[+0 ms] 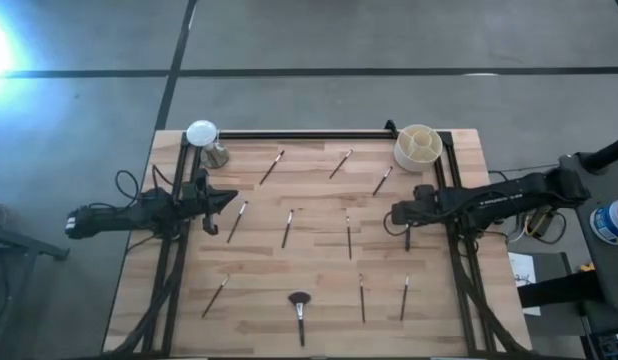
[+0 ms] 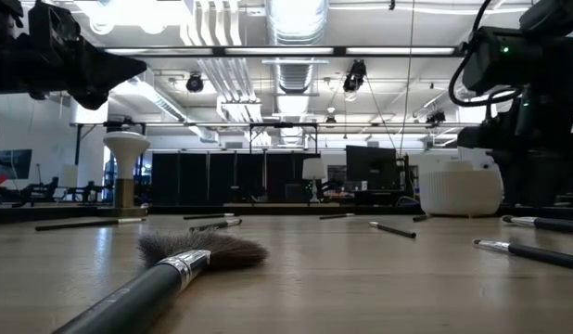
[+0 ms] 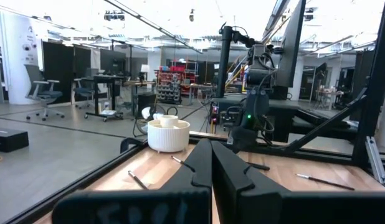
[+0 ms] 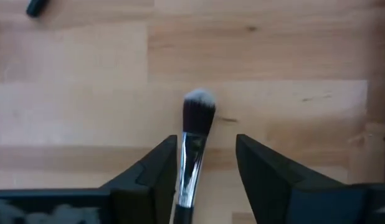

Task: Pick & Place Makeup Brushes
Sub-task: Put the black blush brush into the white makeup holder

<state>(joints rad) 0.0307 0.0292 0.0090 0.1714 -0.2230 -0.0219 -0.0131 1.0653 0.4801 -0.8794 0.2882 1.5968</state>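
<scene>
Right gripper (image 4: 205, 180) is low over the counter (image 1: 319, 290) on its right side, fingers (image 4: 149, 171) spread apart with a makeup brush (image 4: 194, 149) lying between them, white-tipped bristles pointing away from the wrist. Can't tell whether either finger touches the handle; the brush lies flat on the wood. Left gripper (image 1: 229, 199) sits at the left side of the counter, raised, fingers pressed together, holding nothing. Remaining makeup brushes (image 1: 289, 228) are scattered singly across the wood, well apart from each other. Fluffy-headed brush (image 1: 299, 310) lies near the front edge, centre; in the low view its handle end is closest to the camera. White divided cup (image 1: 418, 146) stands at the back right corner, near the right arm. Small round mirror on a stand (image 1: 203, 138) at the back left corner.
</scene>
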